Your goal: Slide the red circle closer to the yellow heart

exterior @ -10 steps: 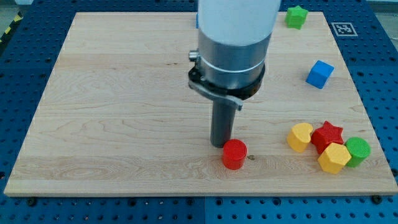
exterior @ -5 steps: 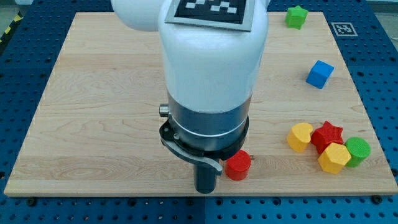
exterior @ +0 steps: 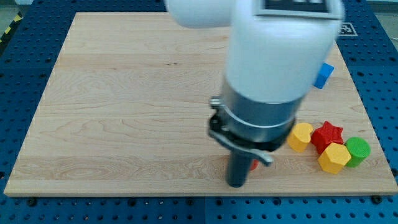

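My tip (exterior: 237,184) rests near the board's bottom edge, right of centre. The red circle (exterior: 254,165) is almost fully hidden behind the rod; only a small red sliver shows at its right side. The yellow heart (exterior: 300,136) lies to the right, about seventy pixels from that sliver, at the left end of a cluster of blocks. The tip is at the left and slightly below the red circle, touching or very close to it.
A red star (exterior: 328,134), a yellow hexagon (exterior: 334,157) and a green circle (exterior: 358,150) crowd right of the heart. A blue cube (exterior: 324,74) shows partly behind the arm. The board's bottom edge (exterior: 186,194) runs just below the tip.
The arm swung down past the red circle to the bottom edge, then moved right. The red circle shifted to the right, closer to the yellow heart, and is now mostly hidden.
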You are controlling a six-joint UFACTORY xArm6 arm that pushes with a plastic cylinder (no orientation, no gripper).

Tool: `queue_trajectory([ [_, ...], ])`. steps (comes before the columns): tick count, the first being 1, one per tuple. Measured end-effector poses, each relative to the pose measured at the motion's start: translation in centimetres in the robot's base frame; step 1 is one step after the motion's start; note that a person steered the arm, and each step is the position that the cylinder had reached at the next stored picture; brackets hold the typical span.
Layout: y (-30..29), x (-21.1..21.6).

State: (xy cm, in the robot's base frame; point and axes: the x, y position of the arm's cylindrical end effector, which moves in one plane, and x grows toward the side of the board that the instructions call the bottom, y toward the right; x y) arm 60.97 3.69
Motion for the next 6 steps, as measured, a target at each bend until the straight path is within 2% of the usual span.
queue_trajectory([
  [1,-2.7,-0.2],
  [2,-2.7,-2.2],
  [3,-2.7,-2.4],
  [6,1.4,-2.5],
])
